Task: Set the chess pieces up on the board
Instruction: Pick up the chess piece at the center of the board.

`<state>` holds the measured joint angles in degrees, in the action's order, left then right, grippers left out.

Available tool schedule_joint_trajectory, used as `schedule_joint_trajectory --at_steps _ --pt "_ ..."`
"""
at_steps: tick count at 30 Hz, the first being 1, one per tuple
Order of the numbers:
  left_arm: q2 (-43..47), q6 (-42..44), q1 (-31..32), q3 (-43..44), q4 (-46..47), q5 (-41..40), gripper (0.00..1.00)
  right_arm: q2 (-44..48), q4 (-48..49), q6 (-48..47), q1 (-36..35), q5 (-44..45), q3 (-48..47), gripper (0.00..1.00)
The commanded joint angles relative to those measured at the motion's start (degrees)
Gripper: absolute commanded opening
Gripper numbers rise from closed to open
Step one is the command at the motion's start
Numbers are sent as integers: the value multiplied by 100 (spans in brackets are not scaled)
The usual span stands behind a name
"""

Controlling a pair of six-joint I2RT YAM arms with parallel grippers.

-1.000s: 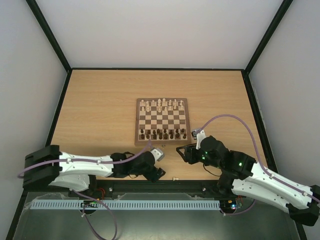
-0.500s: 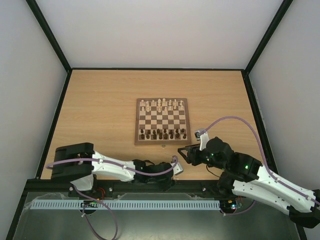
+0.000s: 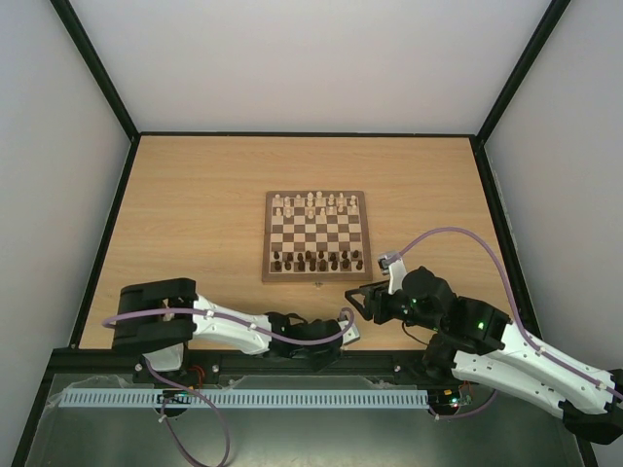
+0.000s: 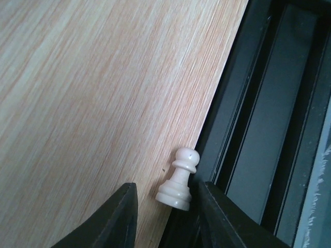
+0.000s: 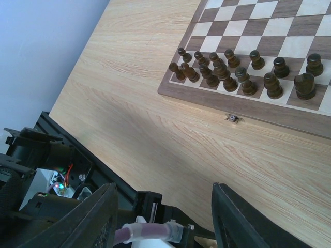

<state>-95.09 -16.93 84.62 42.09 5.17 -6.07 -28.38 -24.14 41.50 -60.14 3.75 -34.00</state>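
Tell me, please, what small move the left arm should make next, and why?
I would probably close the left gripper on the pale pawn. It lies on its side at the near edge of the table, beside the black frame, between the open jaws, with a gap on one side. Only then lift it toward the board.

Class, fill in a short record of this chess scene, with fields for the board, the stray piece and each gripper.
Board: centre of table, dark pieces along its near edge, pale pieces along its far edge
Stray piece: one pale pawn, lying on its side, off the board at the table's near edge
Left gripper: jaws apart around the pawn, gap showing on one side
Right gripper: open, empty, over the table beside the board's near edge
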Motion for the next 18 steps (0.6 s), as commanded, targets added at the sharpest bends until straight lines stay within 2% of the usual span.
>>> schedule_joint_trajectory --at_steps 1,5,11,14,18 --pt "-190 3 71 107 -90 1 34 57 -73 -62 -37 -67 -107 50" --pt "-225 -49 88 67 -71 2 29 47 -73 -63 -40 -76 -100 50" --pt "-366 -143 81 229 -262 -107 3 37 -69 -45 -39 -50 -98 51" --pt "-116 -316 64 273 -505 -229 2 35 -86 -29 -39 -19 -102 51" --pt "1039 -738 57 36 -775 -268 3 52 -86 -19 -36 -46 -98 52"
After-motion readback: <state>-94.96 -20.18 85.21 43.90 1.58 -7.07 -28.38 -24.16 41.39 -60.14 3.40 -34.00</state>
